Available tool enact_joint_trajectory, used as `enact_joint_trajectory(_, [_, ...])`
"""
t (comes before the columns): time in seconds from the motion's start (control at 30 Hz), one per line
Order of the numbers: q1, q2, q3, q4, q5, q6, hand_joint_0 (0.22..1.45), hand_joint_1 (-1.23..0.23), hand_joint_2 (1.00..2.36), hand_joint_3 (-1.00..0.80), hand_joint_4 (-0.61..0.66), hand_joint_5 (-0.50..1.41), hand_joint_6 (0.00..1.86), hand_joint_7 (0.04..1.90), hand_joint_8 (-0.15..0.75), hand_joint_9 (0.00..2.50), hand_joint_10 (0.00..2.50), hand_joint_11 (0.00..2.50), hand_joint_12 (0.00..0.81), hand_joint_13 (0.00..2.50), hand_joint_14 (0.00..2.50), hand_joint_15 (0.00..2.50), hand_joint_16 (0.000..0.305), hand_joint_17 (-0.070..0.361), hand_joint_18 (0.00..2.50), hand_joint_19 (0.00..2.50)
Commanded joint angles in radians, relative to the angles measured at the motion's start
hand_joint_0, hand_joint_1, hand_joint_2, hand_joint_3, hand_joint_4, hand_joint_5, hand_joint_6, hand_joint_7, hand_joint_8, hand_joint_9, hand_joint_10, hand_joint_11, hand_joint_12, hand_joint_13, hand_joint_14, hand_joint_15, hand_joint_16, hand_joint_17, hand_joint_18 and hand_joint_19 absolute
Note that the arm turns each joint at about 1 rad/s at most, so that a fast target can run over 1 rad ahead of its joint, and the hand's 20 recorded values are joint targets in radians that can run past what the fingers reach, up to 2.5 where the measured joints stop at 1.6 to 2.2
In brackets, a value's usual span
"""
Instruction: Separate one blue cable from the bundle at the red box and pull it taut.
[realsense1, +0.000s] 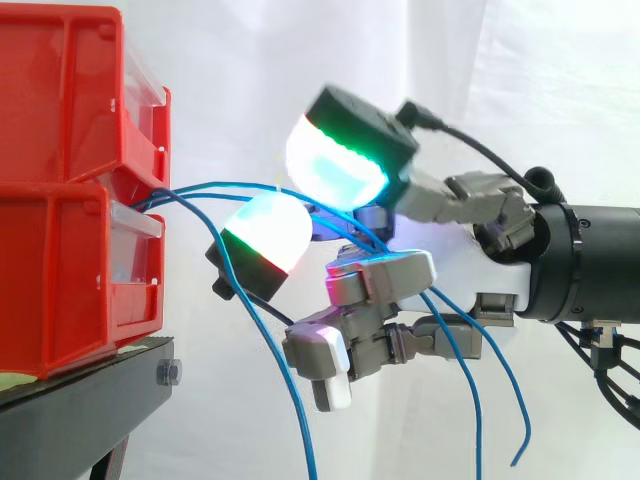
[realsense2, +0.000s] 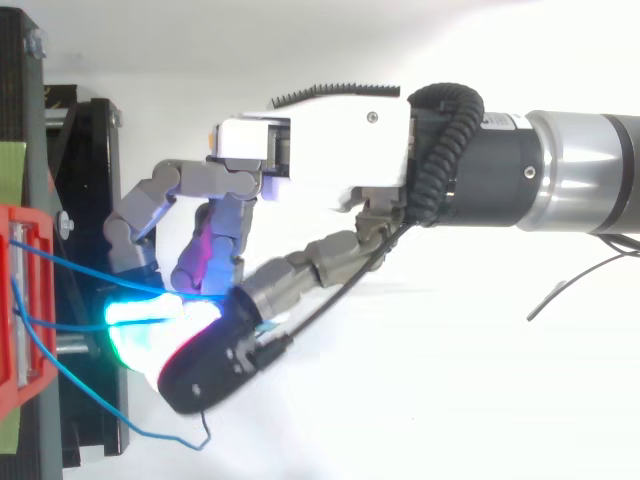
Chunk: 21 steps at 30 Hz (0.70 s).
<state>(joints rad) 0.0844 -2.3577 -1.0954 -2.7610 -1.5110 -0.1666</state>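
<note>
Two red bins are stacked on a black stand at the left; seen from above, the red box sits at the left edge. Several thin blue cables come out between the bins. One blue cable runs nearly level from the bins into my hand, whose curled fingers pinch it between two glowing pads. In the top view that cable leads to the glowing pads of the hand. The other blue cables hang slack below the fingers.
A white curtain hangs behind the work. The black stand lies just left of the fingertips, close to them. A loose blue cable end curls below the hand. The arm comes in from the right.
</note>
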Motion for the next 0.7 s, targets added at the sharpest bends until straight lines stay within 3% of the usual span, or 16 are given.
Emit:
enact_joint_trajectory(0.0, [0.0,0.0,0.0,0.001,0.0,-0.004,0.51,-0.33,1.0,-0.5,0.06,-0.08,0.89,1.0,0.263,1.48,0.01,1.68,0.377,1.04,0.03,0.95,0.053,0.119,0.82,0.85])
enact_joint_trajectory(0.03, [0.0,0.0,0.0,0.001,0.0,-0.004,0.54,-0.27,1.0,-0.5,0.05,-0.08,0.89,1.01,0.257,1.49,0.01,1.67,0.364,1.04,0.03,0.96,0.051,0.114,0.81,0.87])
enact_joint_trajectory(0.1, [0.0,0.0,0.0,0.0,0.0,-0.004,0.56,-0.28,1.0,-0.5,0.05,-0.09,0.89,1.03,0.244,1.48,0.01,1.68,0.359,1.03,0.03,0.97,0.049,0.11,0.8,0.89])
enact_joint_trajectory(0.17, [0.0,0.0,0.0,0.0,0.0,-0.004,0.61,-0.36,1.0,-0.5,0.06,-0.09,0.89,1.03,0.232,1.46,0.01,1.68,0.354,1.03,0.03,0.97,0.048,0.108,0.8,0.89])
enact_joint_trajectory(0.23, [0.0,0.0,0.0,0.0,0.0,-0.004,0.61,-0.55,1.01,-0.34,0.07,-0.1,0.88,1.02,0.26,1.43,0.01,1.64,0.374,1.03,0.03,0.97,0.052,0.117,0.81,0.89])
enact_joint_trajectory(0.3, [0.0,0.0,0.0,0.0,0.0,-0.004,0.6,-0.61,1.01,-0.26,0.08,-0.1,0.89,1.02,0.292,1.43,0.01,1.63,0.406,1.04,0.03,0.96,0.059,0.133,0.84,0.86])
enact_joint_trajectory(0.37, [0.0,0.0,0.0,0.001,0.0,-0.004,0.61,-0.75,1.01,-0.17,0.1,-0.12,0.9,1.0,0.306,1.38,0.0,1.63,0.429,1.01,0.03,0.95,0.063,0.141,0.82,0.85])
enact_joint_trajectory(0.47, [0.0,0.0,0.0,0.004,0.0,-0.007,0.64,-0.84,1.01,-0.12,0.03,-0.14,0.93,1.01,0.278,1.3,0.0,1.67,0.406,0.95,0.03,0.96,0.059,0.133,0.77,0.86])
enact_joint_trajectory(0.53, [0.0,0.0,0.0,0.004,0.0,-0.008,0.69,-0.9,1.01,-0.16,-0.03,-0.16,0.95,0.99,0.253,1.22,0.0,1.69,0.379,0.9,0.03,0.94,0.054,0.121,0.72,0.85])
enact_joint_trajectory(0.67, [0.0,0.0,0.0,0.006,0.0,-0.013,0.77,-0.9,1.0,-0.5,-0.06,-0.16,0.96,0.9,0.246,1.17,0.0,1.66,0.366,0.86,0.03,0.9,0.052,0.117,0.71,0.8])
